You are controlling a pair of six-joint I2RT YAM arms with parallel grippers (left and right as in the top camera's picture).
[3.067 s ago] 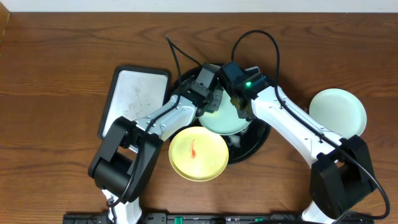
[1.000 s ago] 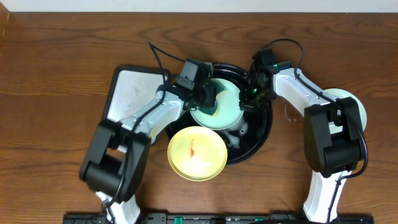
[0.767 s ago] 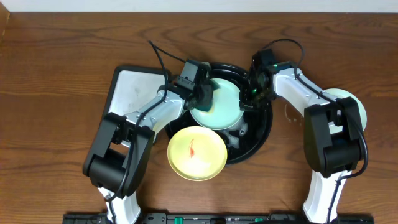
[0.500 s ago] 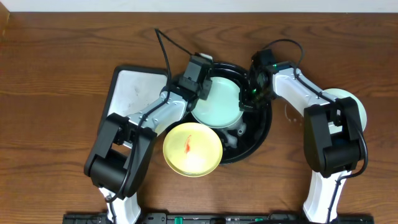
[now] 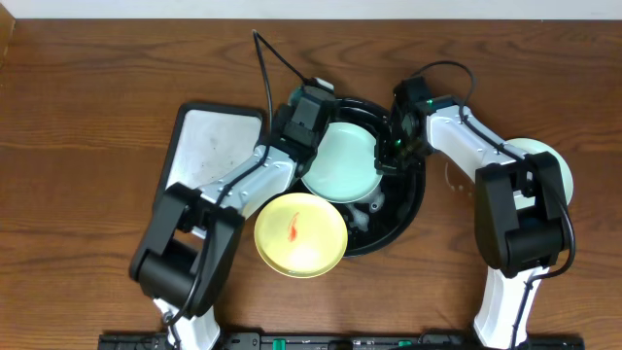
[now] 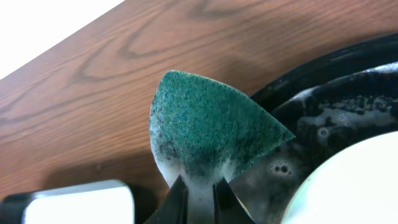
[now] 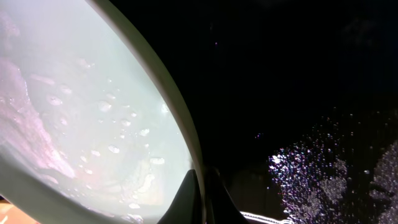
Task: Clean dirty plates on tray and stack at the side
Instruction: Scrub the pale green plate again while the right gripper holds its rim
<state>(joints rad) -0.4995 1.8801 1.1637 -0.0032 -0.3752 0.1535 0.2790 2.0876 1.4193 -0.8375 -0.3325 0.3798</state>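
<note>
At far left the white rectangular tray (image 5: 209, 146) lies on the bench (image 5: 87, 97) and has no part in this step. Just right of it the left pincer (image 6: 199, 194) is clamped on a soapy green scouring sponge (image 6: 208, 124), which stands over the far-left rim of the black tray (image 5: 408, 214), apparently clear of the dish. The yellow plate (image 5: 301, 233), marked with a red smear, lies at the tray's near-left edge, overlapping its rim. Inside the tray sits a wet mint plate (image 5: 340, 160), and the right pincer (image 7: 200, 186) is closed on its right rim. A second mint plate (image 5: 549, 154) rests on the bench at far right, well apart.

The step looks like scrubbing the held plate. Done well, the sponge would come down flat on the plate's face and sweep toward the pinched rim. The pressure should be light, since suds make everything slick and the plate could pivot or slip out. No brand, label or writing can be read anywhere
</note>
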